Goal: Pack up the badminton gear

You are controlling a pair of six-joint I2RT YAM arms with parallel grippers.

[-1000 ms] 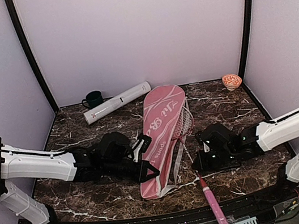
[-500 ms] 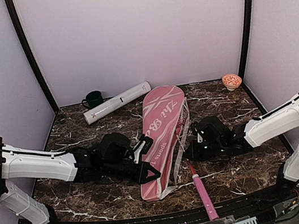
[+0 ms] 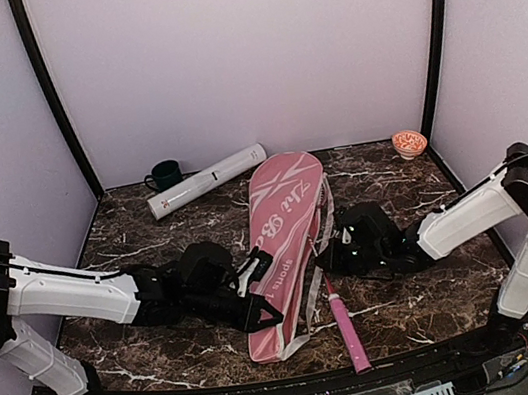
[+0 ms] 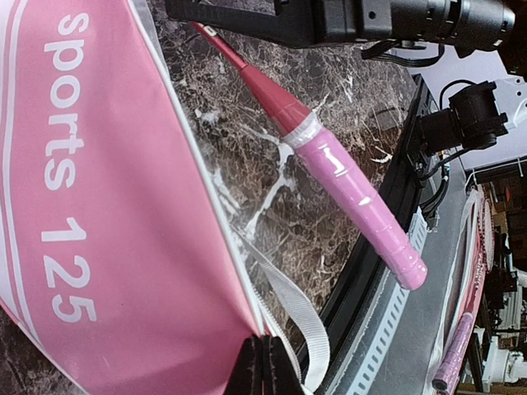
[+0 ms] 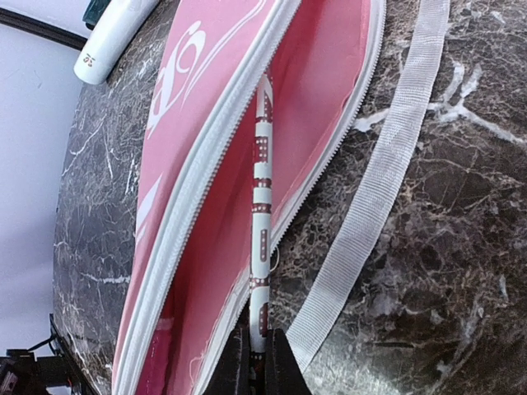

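The pink racket-shaped bag (image 3: 277, 246) lies in the middle of the table, its right edge unzipped. My left gripper (image 3: 257, 300) is shut on the bag's near edge (image 4: 262, 350) and holds it up. My right gripper (image 3: 323, 261) is shut on a racket's shaft (image 5: 261, 247), whose head is inside the open bag (image 5: 222, 206). The racket's pink handle (image 3: 345, 331) points to the near table edge; it also shows in the left wrist view (image 4: 358, 206). The long white tube (image 3: 207, 181) lies at the back left. No shuttlecocks show.
A dark green mug (image 3: 165, 174) stands by the tube at the back left. A small orange patterned bowl (image 3: 409, 143) sits at the back right. The bag's white strap (image 5: 387, 173) lies loose on the marble beside the opening.
My right gripper has moved left and toward the bag with the racket, sliding its head farther into the opening. The handle has swung left. My left gripper still holds the bag's edge.
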